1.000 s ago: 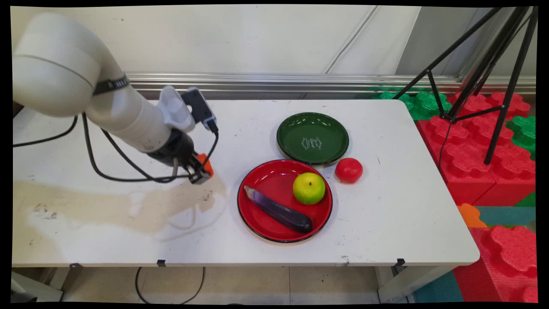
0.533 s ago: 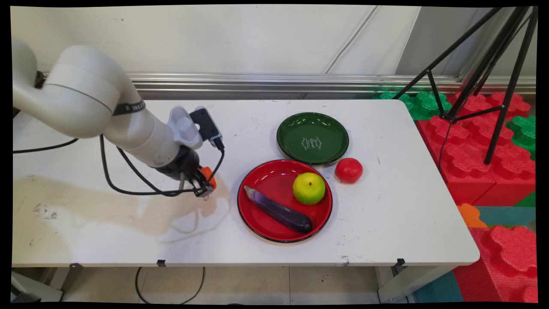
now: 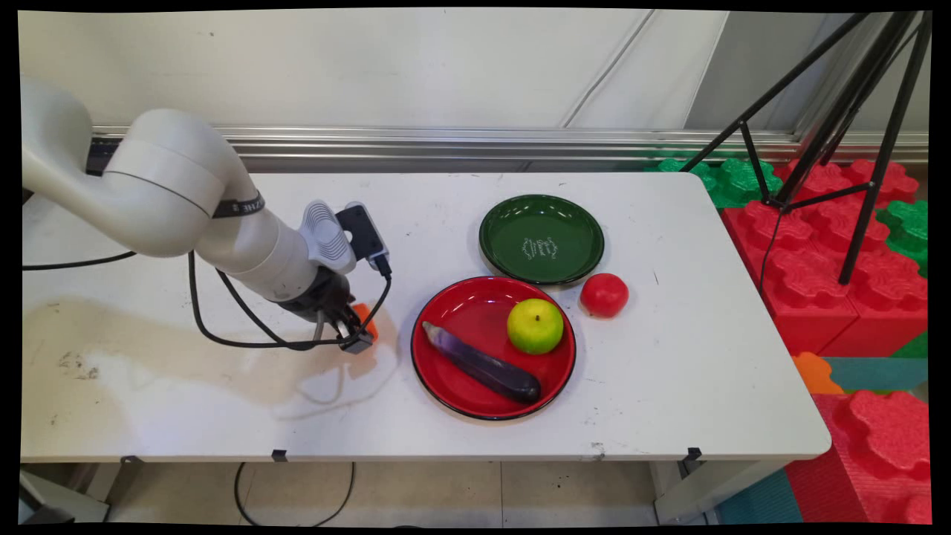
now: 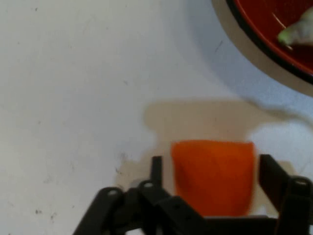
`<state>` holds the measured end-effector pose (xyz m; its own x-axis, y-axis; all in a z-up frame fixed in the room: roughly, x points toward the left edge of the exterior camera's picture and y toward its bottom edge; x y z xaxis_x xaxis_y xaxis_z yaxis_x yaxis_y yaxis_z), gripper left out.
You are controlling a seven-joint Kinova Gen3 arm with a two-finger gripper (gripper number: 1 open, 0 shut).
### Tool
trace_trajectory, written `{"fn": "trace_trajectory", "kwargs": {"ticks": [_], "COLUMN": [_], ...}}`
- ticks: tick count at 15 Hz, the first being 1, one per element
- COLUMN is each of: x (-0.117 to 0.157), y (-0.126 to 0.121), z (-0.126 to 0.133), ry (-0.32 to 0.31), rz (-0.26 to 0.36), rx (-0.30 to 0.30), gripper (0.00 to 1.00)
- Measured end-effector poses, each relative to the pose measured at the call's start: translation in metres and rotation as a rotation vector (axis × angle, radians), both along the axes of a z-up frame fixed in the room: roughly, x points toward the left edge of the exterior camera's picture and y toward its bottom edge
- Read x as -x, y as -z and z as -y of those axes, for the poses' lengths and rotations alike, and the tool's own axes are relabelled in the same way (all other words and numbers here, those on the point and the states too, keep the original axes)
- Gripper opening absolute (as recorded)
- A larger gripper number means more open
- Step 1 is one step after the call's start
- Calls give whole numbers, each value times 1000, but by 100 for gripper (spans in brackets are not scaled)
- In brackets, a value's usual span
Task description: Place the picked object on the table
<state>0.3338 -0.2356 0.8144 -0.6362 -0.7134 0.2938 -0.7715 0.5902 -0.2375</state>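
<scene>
1 gripper [image 4: 211, 171] low over table, open around orange block [image 4: 213, 176]

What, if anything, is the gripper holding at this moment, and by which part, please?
The gripper holds nothing: it is open around an orange object just above the white table, one finger clear of each of its opposite sides, beside the red plate.

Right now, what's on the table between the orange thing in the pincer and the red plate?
Nothing: both views show only bare white table between the orange block and the red plate.
</scene>
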Motion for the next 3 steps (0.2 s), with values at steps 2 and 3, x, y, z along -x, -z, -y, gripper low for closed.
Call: {"fn": "trace_trajectory", "kwargs": {"ticks": [2,3], "x": [-2,-3], "y": [2,3], "z": [1,1], "ry": [9,12], "rz": [1,1], "rx": [1,1], "gripper": [100,100]}}
